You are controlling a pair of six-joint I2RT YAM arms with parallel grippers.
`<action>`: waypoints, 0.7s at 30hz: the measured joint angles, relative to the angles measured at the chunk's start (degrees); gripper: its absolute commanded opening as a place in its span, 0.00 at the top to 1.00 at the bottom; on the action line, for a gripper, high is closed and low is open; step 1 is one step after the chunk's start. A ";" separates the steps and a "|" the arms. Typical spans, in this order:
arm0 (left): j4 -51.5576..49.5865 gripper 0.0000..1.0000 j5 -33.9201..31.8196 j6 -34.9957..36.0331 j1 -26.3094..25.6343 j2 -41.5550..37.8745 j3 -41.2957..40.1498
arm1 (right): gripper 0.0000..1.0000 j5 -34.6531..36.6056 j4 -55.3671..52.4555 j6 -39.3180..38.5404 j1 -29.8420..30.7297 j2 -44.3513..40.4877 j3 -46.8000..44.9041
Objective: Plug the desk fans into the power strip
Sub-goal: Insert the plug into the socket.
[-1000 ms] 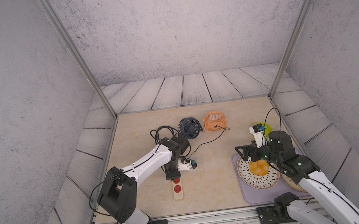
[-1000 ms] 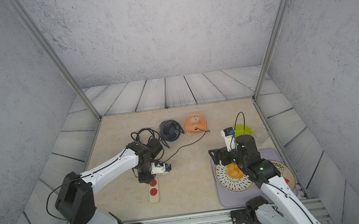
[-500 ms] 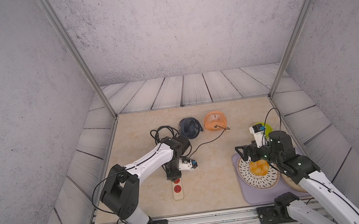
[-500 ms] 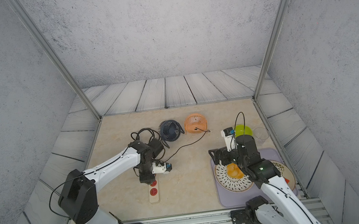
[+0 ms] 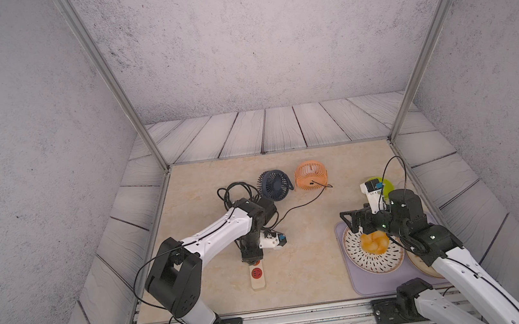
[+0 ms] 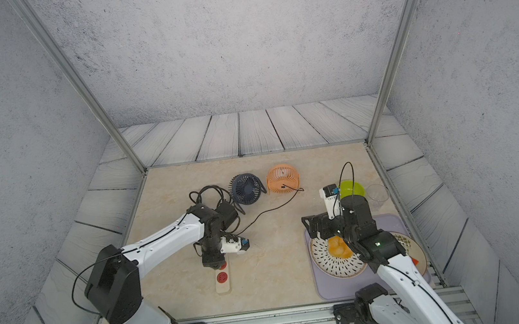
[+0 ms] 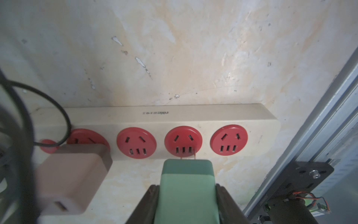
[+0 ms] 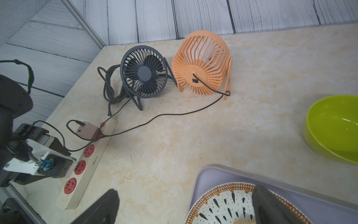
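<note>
The cream power strip [image 7: 193, 116] lies near the table's front, its near end showing in both top views [image 5: 258, 280] [image 6: 222, 285]. My left gripper [image 7: 187, 188] is shut on a green plug [image 7: 187, 174] and points down at the strip [image 5: 252, 258]. The plug's two prongs [image 7: 188, 155] sit right at the third red socket [image 7: 183, 141]. A pinkish adapter [image 7: 73, 174] occupies the first socket. The orange desk fan [image 5: 310, 175] [image 8: 201, 64] stands at the back, and a thin black cord [image 8: 174, 114] runs from it toward the strip. My right gripper [image 8: 184, 201] hangs open over the plate, holding nothing.
A dark blue fan [image 5: 274, 184] stands beside the orange one, with a coil of black cord [image 5: 235, 192] to its left. On the right are a purple tray [image 5: 353, 279], a patterned plate [image 5: 378, 261] with yellow food, a green bowl [image 8: 333, 130] and a clear cup [image 6: 377, 193].
The left arm's elbow has shifted slightly. Its gripper stays over the strip with the plug. The right arm has not moved.
</note>
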 measured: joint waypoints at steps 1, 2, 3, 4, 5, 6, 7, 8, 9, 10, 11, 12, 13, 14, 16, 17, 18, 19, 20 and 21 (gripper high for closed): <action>0.00 1.00 0.00 -0.07 -0.07 0.11 0.00 | 0.01 0.00 0.00 0.00 0.00 0.00 -0.02; 0.02 1.00 -0.02 -0.22 -0.11 0.13 0.00 | 0.01 -0.02 0.00 0.00 0.00 0.00 -0.02; 0.09 1.00 -0.04 -0.26 -0.11 0.15 0.00 | 0.01 0.00 0.02 0.02 0.00 0.00 -0.02; 0.11 1.00 -0.07 -0.26 -0.11 0.22 0.00 | 0.01 -0.02 0.00 0.02 0.00 0.00 -0.02; 0.11 1.00 -0.09 -0.31 -0.11 0.24 0.00 | 0.01 0.00 0.02 0.00 0.00 0.00 -0.02; 0.11 1.00 -0.11 -0.37 -0.11 0.26 0.00 | 0.01 0.00 0.00 0.02 0.00 0.00 -0.02; 0.13 1.00 -0.15 -0.39 -0.11 0.26 0.00 | 0.01 0.00 0.00 0.00 0.00 0.00 -0.02; 0.13 1.00 -0.24 -0.42 -0.11 0.26 0.00 | 0.01 0.00 0.00 0.00 0.00 0.00 -0.02; 0.11 1.00 -0.37 -0.42 -0.11 0.26 0.00 | 0.01 0.00 0.00 0.02 0.00 0.00 -0.02; 0.11 1.00 -0.50 -0.39 -0.11 0.28 0.00 | 0.01 0.00 0.00 0.00 0.00 0.00 -0.02; 0.11 1.00 -0.63 -0.39 -0.13 0.26 0.00 | 0.01 0.00 0.02 0.00 0.00 0.00 -0.02; 0.11 1.00 -0.79 -0.35 -0.24 0.26 0.00 | 0.01 0.00 0.00 0.02 0.00 0.00 -0.02; 0.09 1.00 -0.94 -0.24 -0.31 0.26 0.00 | 0.01 -0.02 0.00 0.00 0.00 0.00 -0.02; 0.09 1.00 -1.05 -0.17 -0.37 0.26 0.00 | 0.01 -0.02 0.00 0.02 0.00 0.00 -0.02; 0.04 1.00 -1.11 -0.15 -0.39 0.26 0.04 | 0.01 0.00 0.02 0.02 0.00 0.00 -0.02; 0.02 1.00 -1.14 -0.15 -0.39 0.26 0.07 | 0.01 -0.02 0.02 0.00 0.00 0.02 -0.02; -0.02 1.00 -1.16 -0.15 -0.39 0.26 0.11 | 0.01 0.00 0.02 0.00 0.00 0.02 -0.02; -0.04 1.00 -1.18 -0.15 -0.39 0.26 0.15 | 0.01 -0.02 0.02 0.02 0.00 0.02 -0.02; -0.04 1.00 -1.20 -0.15 -0.39 0.26 0.15 | 0.01 -0.02 0.02 0.02 0.00 0.02 -0.02; -0.07 1.00 -1.27 -0.15 -0.39 0.26 0.15 | 0.01 -0.02 0.02 0.00 0.00 0.02 -0.02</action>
